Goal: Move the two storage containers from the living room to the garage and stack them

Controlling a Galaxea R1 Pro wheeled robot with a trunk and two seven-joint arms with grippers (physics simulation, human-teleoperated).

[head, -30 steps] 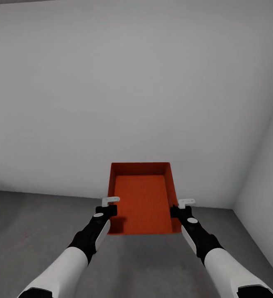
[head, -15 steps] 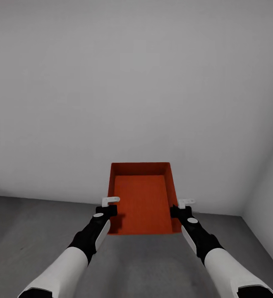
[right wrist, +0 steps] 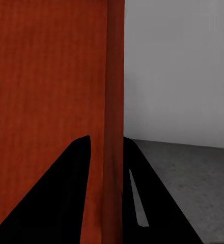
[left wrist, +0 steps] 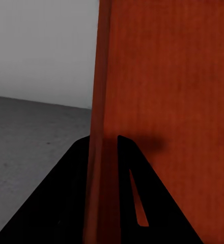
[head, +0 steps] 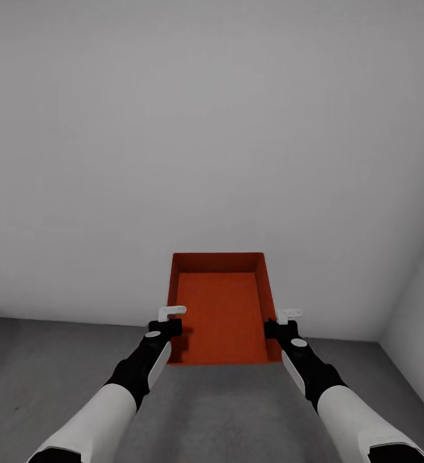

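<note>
One storage container [head: 220, 315], orange-red, open-top, unlabelled, held above grey floor [head: 45, 373] before white wall [head: 212, 128]. Two tools: left tool [head: 167, 323] and right tool [head: 277, 325], each clamped on a side wall.

left arm: white forearm, black wrist, reaching forward and up | left end effector [head: 167, 326]: closed over the left side wall of the storage container [head: 221, 315], one finger inside, one outside | right arm: mirrors the left | right end effector [head: 277, 328]: clamped on the right side wall the same way | both level, well apart
</note>
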